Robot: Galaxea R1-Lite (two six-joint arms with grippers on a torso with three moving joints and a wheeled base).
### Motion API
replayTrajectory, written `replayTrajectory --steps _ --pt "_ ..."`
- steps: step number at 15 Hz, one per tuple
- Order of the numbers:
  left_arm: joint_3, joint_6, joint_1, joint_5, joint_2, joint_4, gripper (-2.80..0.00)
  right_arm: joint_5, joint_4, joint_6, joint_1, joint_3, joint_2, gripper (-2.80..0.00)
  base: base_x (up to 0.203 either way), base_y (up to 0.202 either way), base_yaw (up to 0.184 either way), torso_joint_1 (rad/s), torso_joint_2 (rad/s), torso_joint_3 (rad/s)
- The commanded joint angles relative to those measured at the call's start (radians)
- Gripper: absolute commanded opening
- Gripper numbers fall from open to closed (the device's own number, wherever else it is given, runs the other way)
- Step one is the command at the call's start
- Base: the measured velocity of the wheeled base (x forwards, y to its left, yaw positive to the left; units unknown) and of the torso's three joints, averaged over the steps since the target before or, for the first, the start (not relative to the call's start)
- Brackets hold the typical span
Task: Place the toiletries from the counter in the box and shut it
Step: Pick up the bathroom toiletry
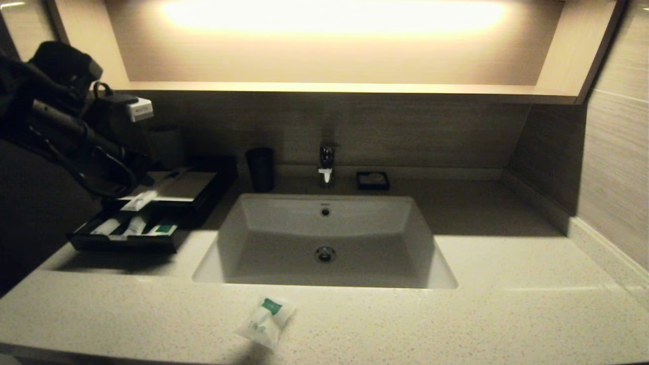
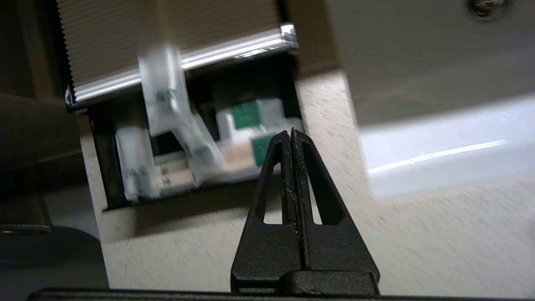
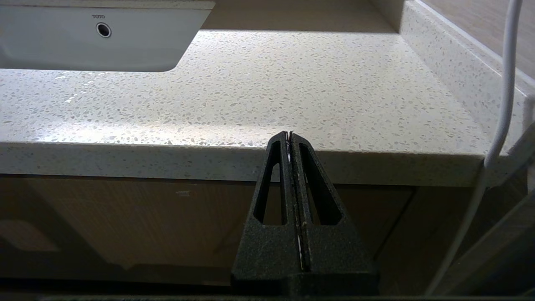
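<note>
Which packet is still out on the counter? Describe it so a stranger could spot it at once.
Start at the white sink set in the speckled counter. In front of the sink, near the counter's front edge, lies a squarish white pouch with a green label. It lies alone on bare stone, while the other packets are in the black box's tray at the far left.

Hotel-style bathroom vanity. Evidence:
- broad pale beige speckled stone countertop [image 1: 507, 263] with inset white rectangular ceramic sink [image 1: 324, 238], chrome single-lever tap [image 1: 327, 165] behind it
- wood-grain backsplash, recessed lit niche [image 1: 334, 40] above
- dark round tumbler [image 1: 260, 169] and small black square soap dish [image 1: 372, 180] by back wall
- low black rectangular amenity box [image 1: 152, 213], front tray pulled out, filled with small white green-labelled packets
- squarish white translucent green-labelled pouch [image 1: 266, 319] loose near front edge
- wood-veneer cabinet front [image 3: 167, 217] under counter
</note>
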Motion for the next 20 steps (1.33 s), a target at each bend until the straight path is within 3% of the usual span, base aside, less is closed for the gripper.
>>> replayTrajectory --steps 1,4,7,13,20 --pt "-0.041 0.004 0.024 0.004 0.085 -0.001 -2.80 0.000 0.000 -0.001 0.000 0.002 0.000 -2.80 0.000 0.000 0.000 0.000 0.00 0.000" --pt "-0.140 0.034 0.082 0.032 0.154 -0.022 -2.80 0.000 0.000 -0.001 0.000 0.002 0.001 -2.80 0.000 0.000 0.000 0.000 0.00 0.000" --pt "-0.149 0.111 0.158 0.034 0.187 -0.137 -2.80 0.000 0.000 -0.001 0.000 0.002 0.001 -2.80 0.000 0.000 0.000 0.000 0.00 0.000" --pt "-0.149 0.116 0.166 0.033 0.194 -0.197 -2.80 0.000 0.000 -0.001 0.000 0.002 0.001 -2.80 0.000 0.000 0.000 0.000 0.00 0.000" --pt "-0.129 0.141 0.164 0.030 0.213 -0.183 -2.80 0.000 0.000 -0.001 0.000 0.002 0.001 -2.80 0.000 0.000 0.000 0.000 0.00 0.000"
